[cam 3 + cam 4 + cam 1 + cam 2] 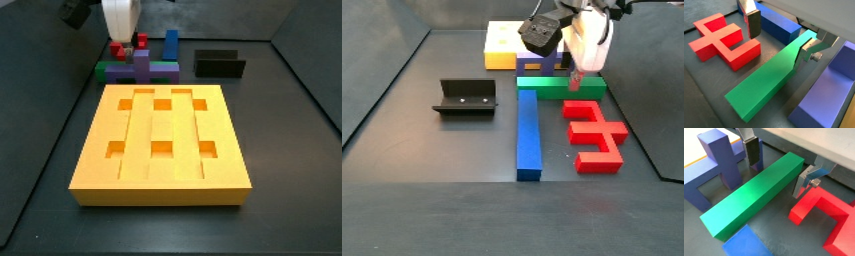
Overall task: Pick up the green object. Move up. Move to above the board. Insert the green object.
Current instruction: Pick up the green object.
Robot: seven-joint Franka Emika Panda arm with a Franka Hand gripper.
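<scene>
Clearly the board (160, 150), the biggest thing on the worktop (422, 150), lies right beside the cluster of pieces where the work is, but for now only the pick-up matters. Among that cluster the green object (774, 80) lies flat on the worktop, hemmed in by a purple piece (717, 165) on one flank, a red piece (827, 210) on the other, and a blue block (781, 25) near its far end. Both wrist views show the end effector (777, 170) lowered over the middle of the green bar with its fingers spread and unclenched, one silver plate on each long side and a gap showing between the pads and the green faces. My judgement is that the grasp is the step in hand: the fingers should close squarely across the bar's width, low enough for the pads to seat on its flat sides. Though the grip sits near the middle of a long bar, either end may sag or swing when lifted, so a firm squeeze and a slow, straight rise would help keep it from knocking the red piece or the purple piece.
</scene>
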